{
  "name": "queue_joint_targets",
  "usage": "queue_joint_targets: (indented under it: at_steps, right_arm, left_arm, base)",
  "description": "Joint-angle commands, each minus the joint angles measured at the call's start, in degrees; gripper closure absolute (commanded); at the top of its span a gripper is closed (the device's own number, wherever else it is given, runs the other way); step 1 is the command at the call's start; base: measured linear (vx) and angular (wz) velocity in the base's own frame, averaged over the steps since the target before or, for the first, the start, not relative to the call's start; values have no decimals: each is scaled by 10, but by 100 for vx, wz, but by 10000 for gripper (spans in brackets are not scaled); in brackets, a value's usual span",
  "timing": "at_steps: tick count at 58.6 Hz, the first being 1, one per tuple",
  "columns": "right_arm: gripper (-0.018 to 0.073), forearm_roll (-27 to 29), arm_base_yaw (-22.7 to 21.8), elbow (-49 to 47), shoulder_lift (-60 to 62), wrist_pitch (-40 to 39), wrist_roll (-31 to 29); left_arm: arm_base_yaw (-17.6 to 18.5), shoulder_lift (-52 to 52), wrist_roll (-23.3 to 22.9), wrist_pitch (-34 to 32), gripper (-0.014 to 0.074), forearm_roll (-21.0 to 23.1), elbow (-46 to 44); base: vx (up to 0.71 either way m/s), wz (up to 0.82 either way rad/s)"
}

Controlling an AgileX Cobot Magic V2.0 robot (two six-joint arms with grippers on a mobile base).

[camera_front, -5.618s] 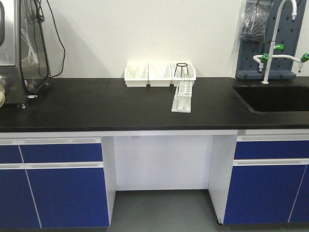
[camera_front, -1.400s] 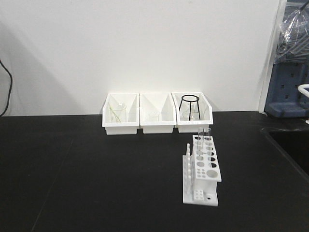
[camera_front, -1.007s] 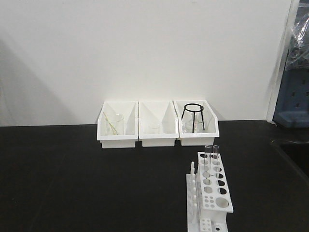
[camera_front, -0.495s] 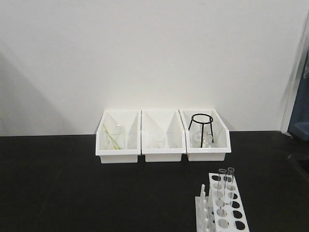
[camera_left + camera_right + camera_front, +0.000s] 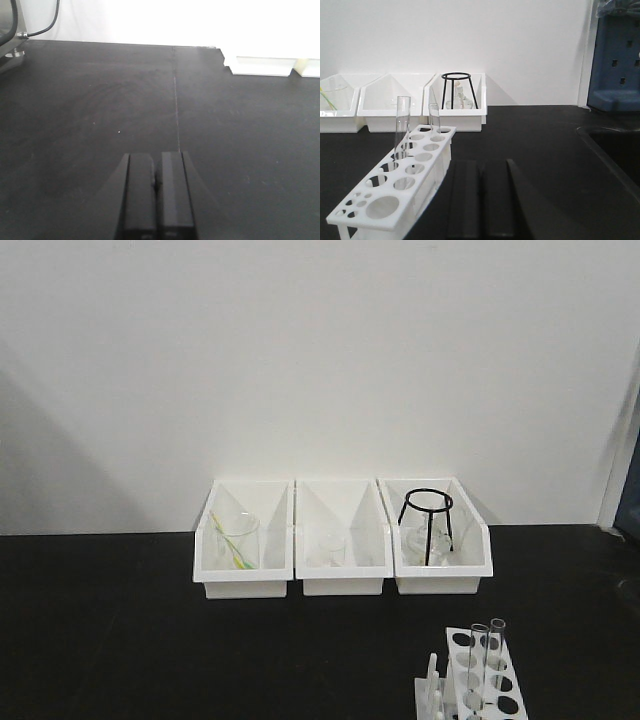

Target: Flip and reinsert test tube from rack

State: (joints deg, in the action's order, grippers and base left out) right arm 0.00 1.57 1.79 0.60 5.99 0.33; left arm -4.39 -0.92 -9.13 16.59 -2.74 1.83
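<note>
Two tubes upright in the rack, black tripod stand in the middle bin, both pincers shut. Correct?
One slip: the black tripod stand sits in the right-hand bin, not the middle bin, as the exterior front-facing view shows. The rest holds: two test tubes stand upright in the rack, and the left pincer and right pincer are both shut.

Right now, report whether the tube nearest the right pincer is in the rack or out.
In. The tube stands upright in a hole of the rack, rim up, beside its twin.
</note>
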Motion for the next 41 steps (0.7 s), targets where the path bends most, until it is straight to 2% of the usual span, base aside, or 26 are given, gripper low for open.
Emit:
queue_joint_targets:
  at_steps: [1, 17, 41]
  right_arm:
    - [568, -5, -4, 0, 6, -51, -3]
    - [568, -5, -4, 0, 6, -57, -3]
    - [568, -3, -4, -8, 6, -219, 7]
  left_arm:
    - [4, -6, 0, -50, 603, 2, 0]
    - [4, -6, 0, -50, 603, 2, 0]
    - [4, -6, 0, -50, 603, 2, 0]
  base:
    - [6, -1]
    - [3, -2]
    - [0, 0]
